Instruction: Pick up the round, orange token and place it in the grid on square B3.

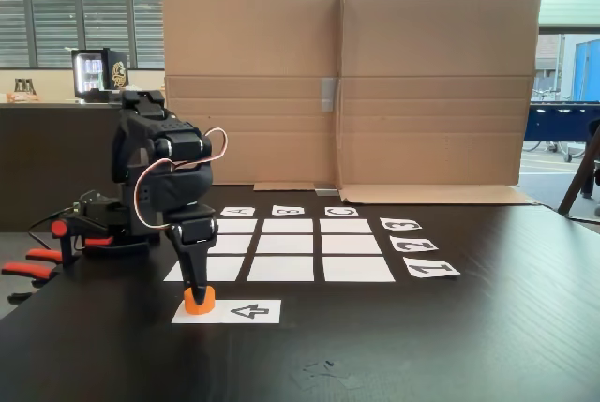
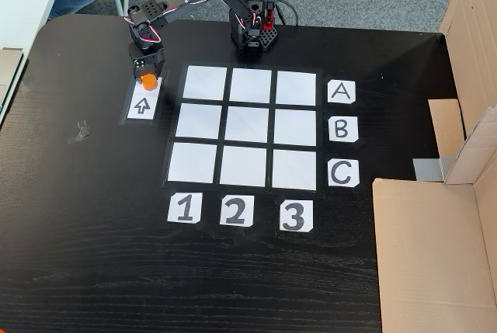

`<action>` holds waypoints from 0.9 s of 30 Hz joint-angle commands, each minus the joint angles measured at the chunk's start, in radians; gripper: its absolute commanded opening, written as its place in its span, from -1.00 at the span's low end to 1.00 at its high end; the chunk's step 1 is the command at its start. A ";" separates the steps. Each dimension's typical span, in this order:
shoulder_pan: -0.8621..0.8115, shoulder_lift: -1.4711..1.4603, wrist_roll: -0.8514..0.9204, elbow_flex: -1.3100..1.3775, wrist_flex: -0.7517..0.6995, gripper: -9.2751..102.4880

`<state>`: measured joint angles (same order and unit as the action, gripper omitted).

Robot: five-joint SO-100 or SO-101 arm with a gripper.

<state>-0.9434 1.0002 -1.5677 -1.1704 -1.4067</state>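
Both fixed views show the token [image 1: 198, 302] upright, axis vertical, on the arrow strip's [image 1: 246, 311] end beside the grid [image 1: 286, 245]; the gripper's [image 1: 198, 291] fingers pinch it from above.

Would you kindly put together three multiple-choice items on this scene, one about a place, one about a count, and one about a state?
1. Where does the token rest?
A. On a grid square
B. On the arrow strip
C. On the card marked 3

2. How many white squares make up the grid?
A. Six
B. Nine
C. Twelve

3. What is the state of the gripper?
A. Lowered over the token
B. Raised high above the grid
C. Resting on the cardboard

Answers:
1 B: in both fixed views the token sits at the strip's end, behind the arrow.
2 B: three rows of three show.
3 A: its fingers come down onto the token's top in a fixed view.
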 commanded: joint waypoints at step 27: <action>0.014 0.621 0.334 -0.101 -0.044 -0.85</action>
<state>-0.9695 1.4803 -1.2717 -1.2425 -1.4419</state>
